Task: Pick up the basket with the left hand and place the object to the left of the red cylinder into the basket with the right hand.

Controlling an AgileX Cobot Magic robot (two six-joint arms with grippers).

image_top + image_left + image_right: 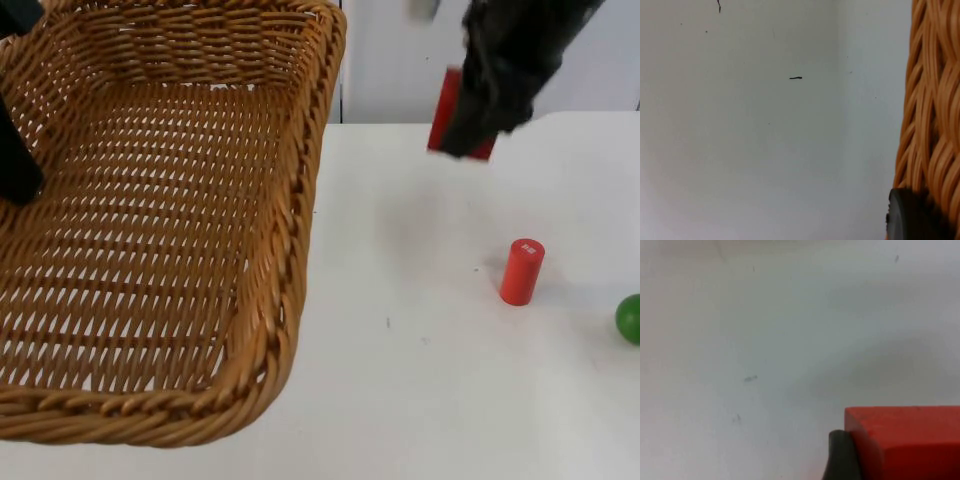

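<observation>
A large woven wicker basket [290,250] hangs raised over the table's left side, tilted toward the camera, with nothing inside. My left gripper [18,170] is shut on its left rim; the left wrist view has the wicker wall [935,115] against a black fingertip [907,215]. My right gripper [470,125] is up in the air at the back right, shut on a red block [442,108]. That red block [910,440] sits beside a black fingertip [840,455] in the right wrist view. The red cylinder [521,271] stands upright on the table below and to the right.
A green ball [629,318] lies at the right edge, just right of the red cylinder. The white table [420,380] spreads between the basket and the cylinder. The grey partition wall [390,60] runs along the back.
</observation>
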